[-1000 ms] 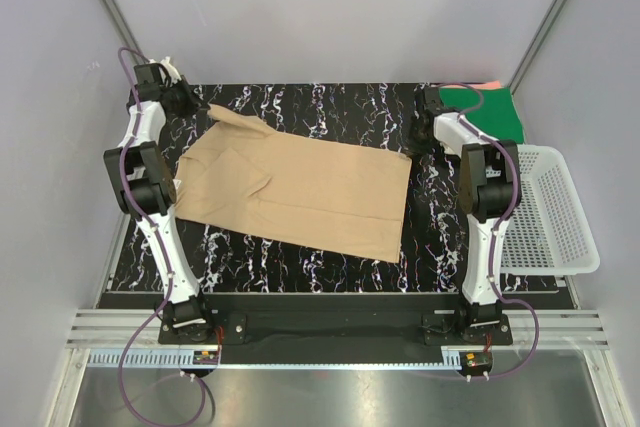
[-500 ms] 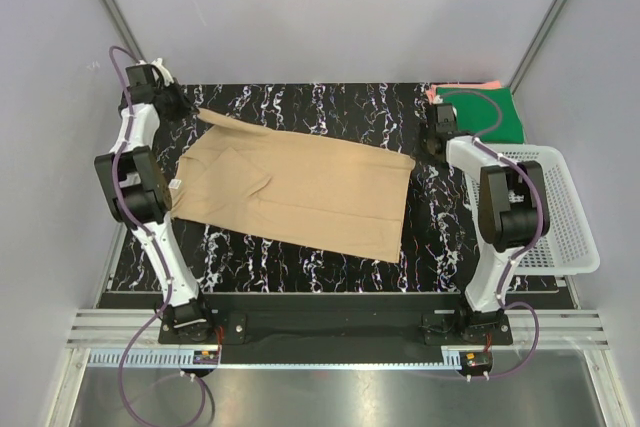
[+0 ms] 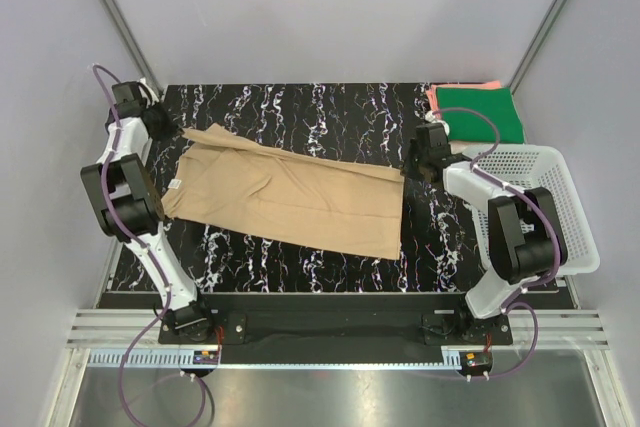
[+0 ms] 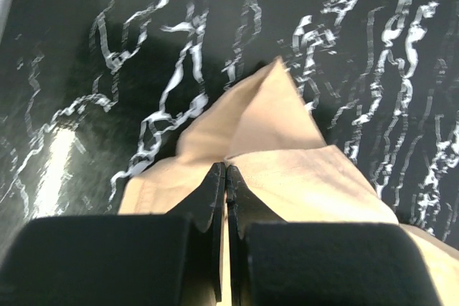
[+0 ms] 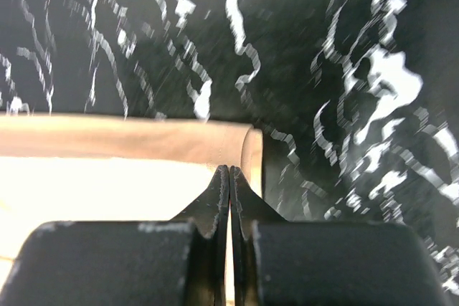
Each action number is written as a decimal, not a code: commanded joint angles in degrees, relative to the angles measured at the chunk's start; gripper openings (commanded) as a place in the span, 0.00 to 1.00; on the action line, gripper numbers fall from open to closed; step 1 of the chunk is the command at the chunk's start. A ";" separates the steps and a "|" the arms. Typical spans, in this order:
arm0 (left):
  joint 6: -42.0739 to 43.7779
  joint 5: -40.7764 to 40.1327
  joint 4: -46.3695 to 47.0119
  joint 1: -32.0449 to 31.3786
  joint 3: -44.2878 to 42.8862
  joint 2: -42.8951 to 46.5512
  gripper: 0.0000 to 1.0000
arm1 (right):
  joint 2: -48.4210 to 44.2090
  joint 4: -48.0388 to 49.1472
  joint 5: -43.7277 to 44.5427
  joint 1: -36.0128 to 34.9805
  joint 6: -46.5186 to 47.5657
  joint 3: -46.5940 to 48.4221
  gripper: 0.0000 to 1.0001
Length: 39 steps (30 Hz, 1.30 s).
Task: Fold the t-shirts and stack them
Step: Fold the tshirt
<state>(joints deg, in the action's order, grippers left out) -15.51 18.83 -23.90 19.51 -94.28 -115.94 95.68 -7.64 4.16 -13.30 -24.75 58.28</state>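
Left gripper (image 3: 176, 130) and right gripper (image 3: 412, 167) are both clamped tight on the upper corners of the tan t-shirt (image 3: 290, 197) spread across mid-frame, and it looks light and floppy, so corners and hems seem best to grab.

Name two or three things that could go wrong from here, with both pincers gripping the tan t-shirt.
1. The left pincer and right pincer each pinch little cloth near a corner of the tan t-shirt; it may slip free mid-fold.
2. The shirt lies skewed on the table, its left end bunched, so the fold may land crooked.
3. The right arm is close to the white basket and could nudge it.
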 commanded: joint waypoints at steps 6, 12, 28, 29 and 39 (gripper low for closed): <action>-0.31 -3.98 1.31 1.06 3.84 5.72 0.00 | -5.94 -2.82 6.56 -2.61 -3.90 -5.02 0.00; -0.31 -4.15 1.40 1.15 7.09 8.45 0.00 | -7.43 -3.00 8.23 -2.61 -3.46 -6.25 0.00; -1.10 -7.14 1.23 2.46 17.28 16.09 0.00 | -13.59 -3.44 3.92 -2.78 -7.76 -12.40 0.00; -1.10 -7.23 1.22 2.55 17.98 16.18 0.00 | -13.59 -3.61 3.84 -2.87 -8.03 -12.58 0.00; -1.98 -8.20 2.28 3.61 21.59 19.43 0.00 | -16.40 -3.61 3.48 -4.89 -8.91 -15.30 0.00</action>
<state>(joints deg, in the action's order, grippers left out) -16.78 12.38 -24.38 22.22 -73.12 -100.44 82.08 -11.51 6.81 -17.21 -33.08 43.42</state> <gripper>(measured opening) 0.012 0.010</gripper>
